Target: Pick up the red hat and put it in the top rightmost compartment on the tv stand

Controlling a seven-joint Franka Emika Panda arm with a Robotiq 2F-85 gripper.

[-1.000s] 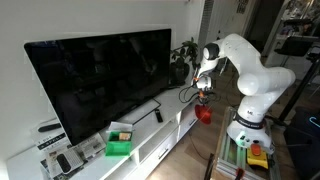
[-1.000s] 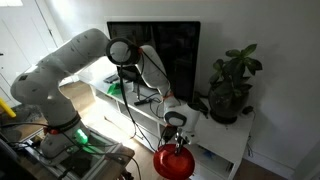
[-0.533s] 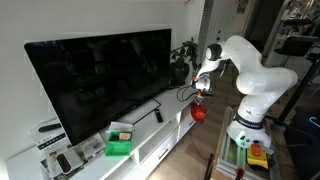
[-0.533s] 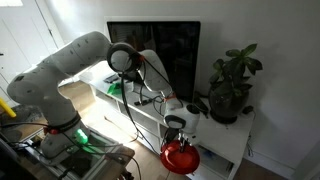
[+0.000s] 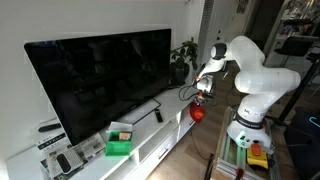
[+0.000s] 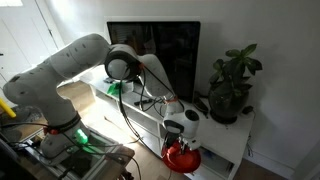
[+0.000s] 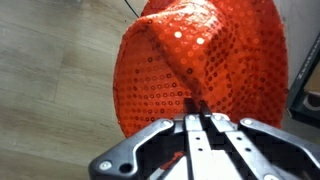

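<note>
The red hat (image 7: 200,60) is a sequined red cap that hangs from my gripper (image 7: 197,108), whose fingers are shut on a fold of its fabric. In both exterior views the red hat (image 5: 198,113) (image 6: 182,157) hangs in the air in front of the end of the tv stand (image 5: 150,145) (image 6: 235,140), at about the height of its upper cubbies. The gripper (image 6: 178,138) sits just above the hat. The top rightmost compartment (image 6: 212,148) lies right behind the hat and is partly hidden by it.
A big black TV (image 5: 100,75) stands on the tv stand. A green box (image 5: 119,146) lies on the stand's top. A potted plant (image 6: 232,85) stands on the end of the stand near the hat. Wooden floor (image 7: 50,90) lies below.
My gripper has carried the red hat sideways and nearer to the end of the tv stand. The grip on the hat is unchanged.
</note>
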